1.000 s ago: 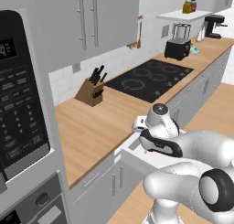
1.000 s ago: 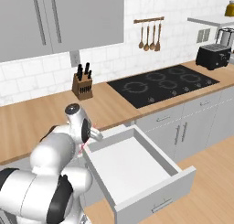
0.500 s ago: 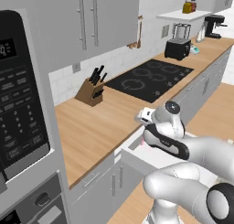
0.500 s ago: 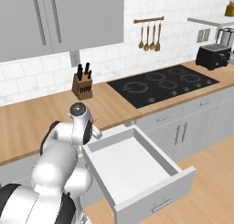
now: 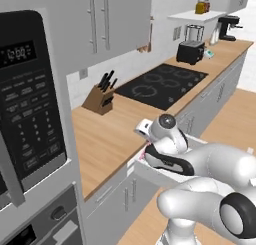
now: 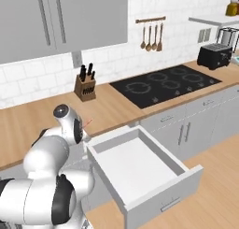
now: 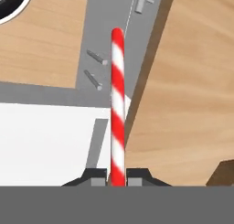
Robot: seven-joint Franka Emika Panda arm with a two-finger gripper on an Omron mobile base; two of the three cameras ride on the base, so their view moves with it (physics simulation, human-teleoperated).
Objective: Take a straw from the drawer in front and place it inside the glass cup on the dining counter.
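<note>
**Hand view: straw pinched and out of the drawer, long carry ahead**

Your gripper (image 7: 117,178) has its jaws drawn narrow onto the base of the straw (image 7: 118,104), which runs straight away from the fingertips (image 7: 96,176) along the line of the hand. It reads as a thin stick with red and white candy stripes and a rounded free end. From the right base view you can pick out just a faint pink sliver of the straw beside the wrist, over the wooden wall counter (image 6: 28,118) and left of the open drawer (image 6: 140,162). The drawer's white inside looks bare.

Watch these from here:

- The hold is at one end only, so most of the straw sticks out unsupported. Any quick swing or turn of the base could make it pivot or slide between the pads, and a stick this slim gives little surface to clamp.
- The pulled-out drawer front juts into the floor space. Turning the base tight against it risks a knock.
- The knife block (image 6: 84,86) and the counter edge sit near the arm's sweep; clipping either with the free tip could lever the straw loose.
- A tilted straw will likely miss a narrow cup mouth later, so keep it aligned.
</note>
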